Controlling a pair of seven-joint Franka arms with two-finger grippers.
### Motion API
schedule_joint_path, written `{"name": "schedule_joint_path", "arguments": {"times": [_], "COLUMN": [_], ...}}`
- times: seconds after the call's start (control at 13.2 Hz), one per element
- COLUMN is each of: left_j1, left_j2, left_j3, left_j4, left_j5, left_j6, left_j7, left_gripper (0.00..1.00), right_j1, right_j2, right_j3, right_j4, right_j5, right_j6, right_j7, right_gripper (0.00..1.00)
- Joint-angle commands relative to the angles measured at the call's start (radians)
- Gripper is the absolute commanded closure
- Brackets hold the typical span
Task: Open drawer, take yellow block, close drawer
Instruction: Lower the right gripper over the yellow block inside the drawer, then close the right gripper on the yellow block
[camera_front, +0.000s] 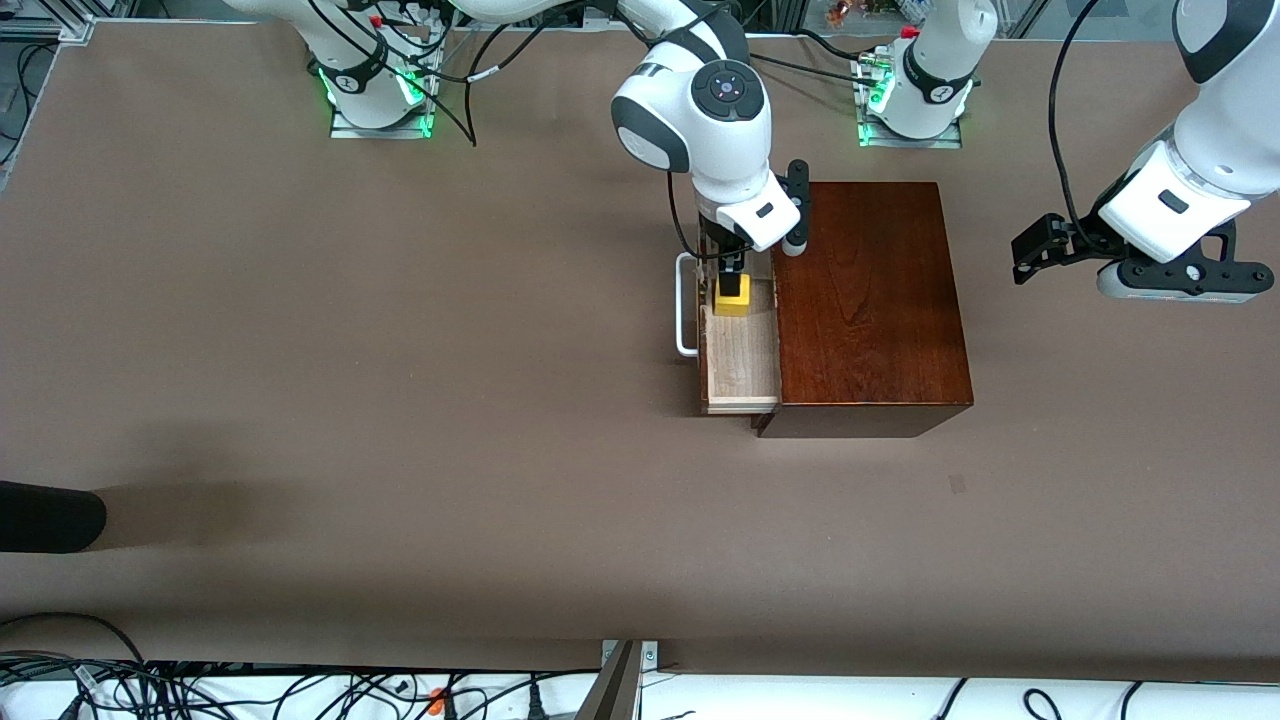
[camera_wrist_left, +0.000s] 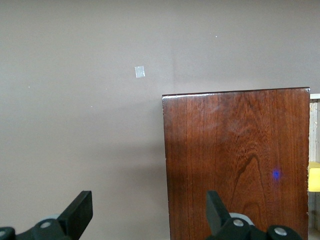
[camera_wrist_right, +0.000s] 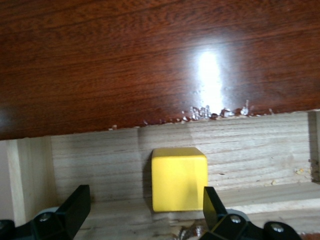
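From the front view I have the drawer (camera_front: 741, 350) pulled out of the dark wood box (camera_front: 870, 300) toward the right arm's end of the counter (camera_front: 400, 400), its white handle (camera_front: 685, 305) leading. The yellow block (camera_front: 733, 296) sits in the pale tray, at the end farther from the front camera. My right gripper (camera_front: 731, 275) is down over the block; from here I can't read its jaws. The left gripper (camera_front: 1040, 250) waits in the air over bare counter past the box, at the left arm's end.

In the left wrist view the left gripper (camera_wrist_left: 150, 212) stands wide open and empty, with the box top (camera_wrist_left: 235, 160) and counter below it, and a sliver of yellow at the picture's edge.

In the right wrist view the right gripper (camera_wrist_right: 145, 210) is spread fully, one finger on each side of the yellow block (camera_wrist_right: 179, 178), not yet pinching. The block is a small, bright, clean-edged cube resting on the tray floor close to the box's edge.

I judge it light and rigid, nothing to crush, but its smooth faces may slip. I'd close on two opposite flat sides, centred, and keep the fingers clear of the tray walls.
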Motion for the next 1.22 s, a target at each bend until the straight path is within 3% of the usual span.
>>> {"name": "schedule_joint_path", "arguments": {"times": [0.0, 0.53, 0.61, 0.76, 0.84, 0.91, 0.99, 1.14], "left_j1": [0.002, 0.001, 0.001, 0.001, 0.001, 0.001, 0.001, 0.001], "left_j2": [-0.013, -0.013, -0.013, -0.013, -0.013, -0.013, -0.013, -0.013], "left_j3": [0.003, 0.003, 0.003, 0.003, 0.003, 0.003, 0.003, 0.002], "left_j4": [0.0, 0.0, -0.001, 0.0, -0.001, 0.0, 0.0, 0.0], "left_j5": [-0.023, -0.023, -0.024, -0.023, -0.023, -0.023, -0.023, -0.023], "left_j6": [-0.015, -0.015, -0.015, -0.016, -0.016, -0.016, -0.018, -0.018], "left_j7": [0.025, 0.025, 0.025, 0.025, 0.025, 0.025, 0.025, 0.023], "left_gripper": [0.0, 0.0, 0.0, 0.0, 0.0, 0.0, 0.0, 0.0], "right_j1": [-0.003, -0.022, -0.022, -0.022, -0.02, -0.017, -0.02, -0.02], "right_j2": [0.031, 0.076, 0.08, 0.08, 0.077, 0.071, 0.064, 0.036], "right_j3": [0.005, -0.005, -0.005, -0.005, -0.005, -0.007, -0.009, -0.01], "right_j4": [0.04, 0.04, 0.04, 0.04, 0.04, 0.04, 0.04, 0.04], "right_j5": [-0.012, -0.013, -0.013, -0.013, -0.015, -0.016, -0.016, -0.013], "right_j6": [0.026, 0.11, 0.112, 0.11, 0.102, 0.089, 0.076, 0.07], "right_j7": [-0.014, -0.048, -0.05, -0.05, -0.05, -0.048, -0.05, -0.047], "right_gripper": [0.0, 0.0, 0.04, 0.36, 0.55, 0.82, 0.98, 1.0]}}
